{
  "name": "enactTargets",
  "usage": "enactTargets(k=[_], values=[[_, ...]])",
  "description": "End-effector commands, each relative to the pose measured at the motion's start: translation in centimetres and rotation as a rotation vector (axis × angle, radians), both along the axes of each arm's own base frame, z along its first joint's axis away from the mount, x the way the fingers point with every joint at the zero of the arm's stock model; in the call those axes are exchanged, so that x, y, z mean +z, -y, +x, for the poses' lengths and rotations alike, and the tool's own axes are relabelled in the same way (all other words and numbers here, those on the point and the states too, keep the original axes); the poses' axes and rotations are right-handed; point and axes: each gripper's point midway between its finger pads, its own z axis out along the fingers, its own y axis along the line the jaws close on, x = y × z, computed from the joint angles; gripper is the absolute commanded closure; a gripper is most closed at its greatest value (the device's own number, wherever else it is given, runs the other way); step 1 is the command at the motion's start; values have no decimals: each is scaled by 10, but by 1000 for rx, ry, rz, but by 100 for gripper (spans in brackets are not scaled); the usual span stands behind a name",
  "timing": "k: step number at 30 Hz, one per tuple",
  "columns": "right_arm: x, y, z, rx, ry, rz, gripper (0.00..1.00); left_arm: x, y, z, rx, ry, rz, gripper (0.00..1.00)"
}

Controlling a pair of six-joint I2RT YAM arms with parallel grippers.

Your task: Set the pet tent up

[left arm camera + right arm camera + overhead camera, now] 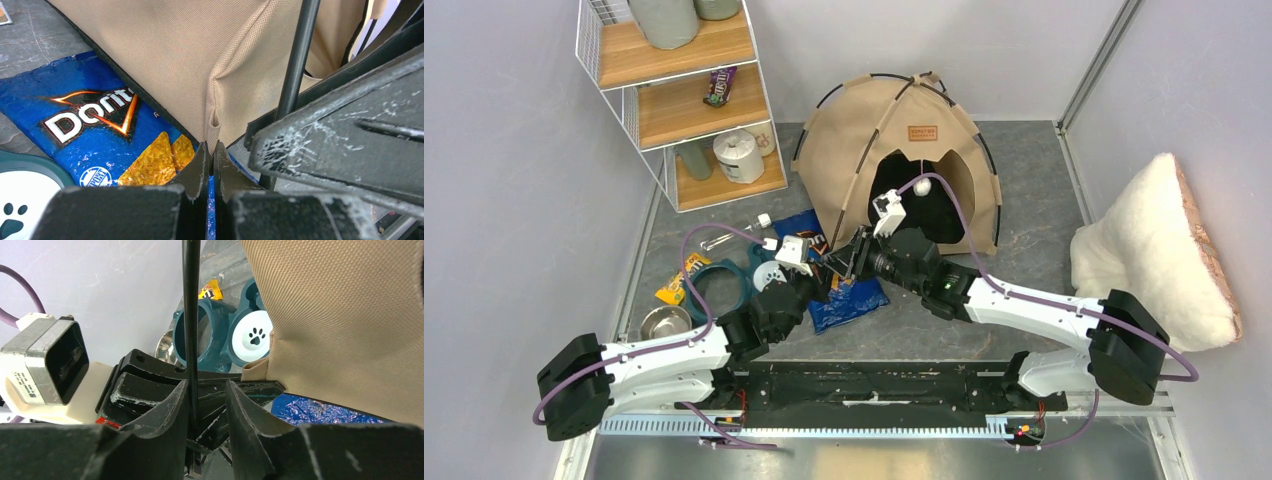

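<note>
The pet tent (pixel 894 130) stands domed at the back centre, tan with black poles, a brown patch label (pixel 921 132) and a white pom-pom (pixel 921 187) in its dark doorway. Both grippers meet at its front left corner. My left gripper (pixel 822 268) is shut on the tan corner tab (pixel 214 131) of the tent fabric (pixel 200 60). My right gripper (pixel 856 252) is open, with a thin black pole (pixel 190 315) standing between its jaws, against the left finger (pixel 172 405). That pole also shows in the left wrist view (pixel 296 65).
A blue Doritos bag (pixel 844 290) lies under the tent corner. A teal pet-bowl stand (pixel 724 285), a steel bowl (pixel 665 323) and a yellow packet (pixel 676 285) lie to the left. A wire shelf (pixel 684 90) stands back left. A fluffy white cushion (pixel 1154 250) leans at the right wall.
</note>
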Motion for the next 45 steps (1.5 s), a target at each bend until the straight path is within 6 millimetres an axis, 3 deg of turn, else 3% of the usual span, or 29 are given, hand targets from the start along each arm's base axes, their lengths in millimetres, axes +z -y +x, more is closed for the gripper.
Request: enactTargets(k=[1,5,9,11,20,25,31,45], values=[[3,-8,6,-6,49,-11,62,36,2,5,26,63,-104,98],[2,-11,10,-21,59,-12,67,36,2,5,21,67,-104,98],[4,-5,15,-63,71,-16,93,34,-1,4,22,68,-100,98],[6,1,18,-94,83,-22,100,32,-3,3,25,70,-98,98],[48,36,38,-285,199,38,100,11,-17,-8,-20,131,-32,98],[58,35,53,-351,239,59,100,3,-11,-15,-104,208,35,98],[50,26,63,-375,237,38,100,7,-8,-15,-126,250,56,98],[12,20,59,-326,193,-58,100,21,-10,-14,-107,257,29,98]])
